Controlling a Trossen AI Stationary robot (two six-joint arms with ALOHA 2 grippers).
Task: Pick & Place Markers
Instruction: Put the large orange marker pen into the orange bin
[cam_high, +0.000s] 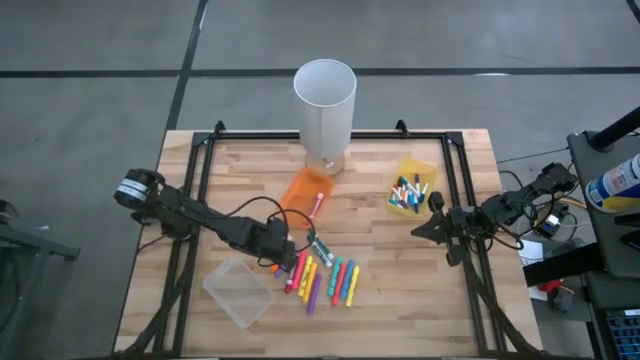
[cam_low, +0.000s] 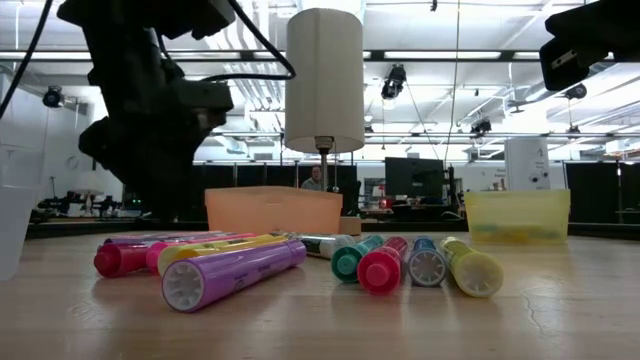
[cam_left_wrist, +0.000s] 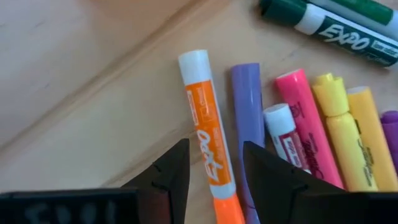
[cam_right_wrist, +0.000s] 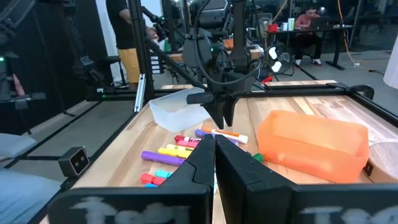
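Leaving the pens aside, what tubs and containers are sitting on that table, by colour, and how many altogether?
Orange bin: 1
Yellow bin: 1
Clear bin: 1
White cylinder: 1
Total: 4

A robotics lab or open workshop hall: ceiling strip lights (cam_low: 480, 55) and hanging cables run over rows of desks with monitors (cam_low: 415, 175), a person (cam_right_wrist: 309, 18) sits at a far desk, and the wooden tabletop (cam_high: 390, 290) stands on grey floor.
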